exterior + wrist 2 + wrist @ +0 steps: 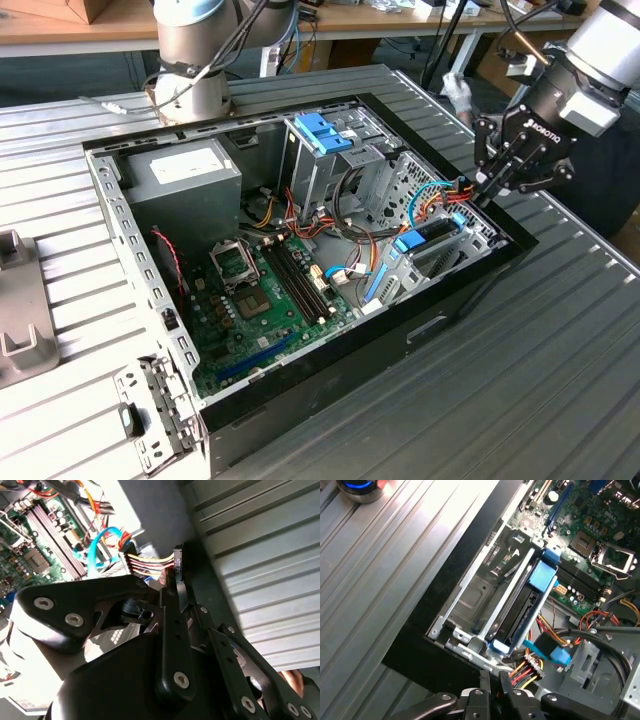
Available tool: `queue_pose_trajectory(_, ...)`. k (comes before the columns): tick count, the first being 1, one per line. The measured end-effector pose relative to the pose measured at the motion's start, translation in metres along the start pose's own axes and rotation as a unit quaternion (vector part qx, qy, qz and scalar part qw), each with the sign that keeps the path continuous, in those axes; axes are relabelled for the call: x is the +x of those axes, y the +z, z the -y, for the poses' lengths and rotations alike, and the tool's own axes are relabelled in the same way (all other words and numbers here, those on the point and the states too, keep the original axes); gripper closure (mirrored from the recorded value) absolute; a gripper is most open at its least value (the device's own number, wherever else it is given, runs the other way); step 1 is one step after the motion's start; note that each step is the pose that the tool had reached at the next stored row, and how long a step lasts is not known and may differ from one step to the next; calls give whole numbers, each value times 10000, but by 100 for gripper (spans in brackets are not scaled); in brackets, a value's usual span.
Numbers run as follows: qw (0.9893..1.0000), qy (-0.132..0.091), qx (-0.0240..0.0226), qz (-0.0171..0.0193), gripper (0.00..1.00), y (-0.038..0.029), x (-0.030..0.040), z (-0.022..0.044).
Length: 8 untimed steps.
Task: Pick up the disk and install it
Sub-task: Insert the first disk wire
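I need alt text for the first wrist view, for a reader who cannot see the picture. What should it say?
The gripper hangs, jaws nearly together, over a bundle of coloured wires at the edge of an open computer case. Just beyond, the disk in its light blue carrier sits in a metal drive bay, beside the green motherboard.

in the exterior view a short white printed word runs along the black body of the gripper (487,190); it is a maker's mark. the grey power supply box (185,180) carries a pale sticker with print too small to read. the green circuit board (262,300) has tiny white markings, none legible. no other words, numbers or signs can be read
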<state>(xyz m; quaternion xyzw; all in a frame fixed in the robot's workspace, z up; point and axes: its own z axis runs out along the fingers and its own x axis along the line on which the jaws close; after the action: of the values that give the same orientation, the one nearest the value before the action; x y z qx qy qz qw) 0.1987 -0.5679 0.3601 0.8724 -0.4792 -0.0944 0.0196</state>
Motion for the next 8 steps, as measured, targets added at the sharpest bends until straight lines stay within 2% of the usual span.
queue_pose_trajectory(3,10000,0,1,3,81,24,-61,-97)
queue_pose_trajectory(8,10000,0,0,1,81,47,-133,-213)
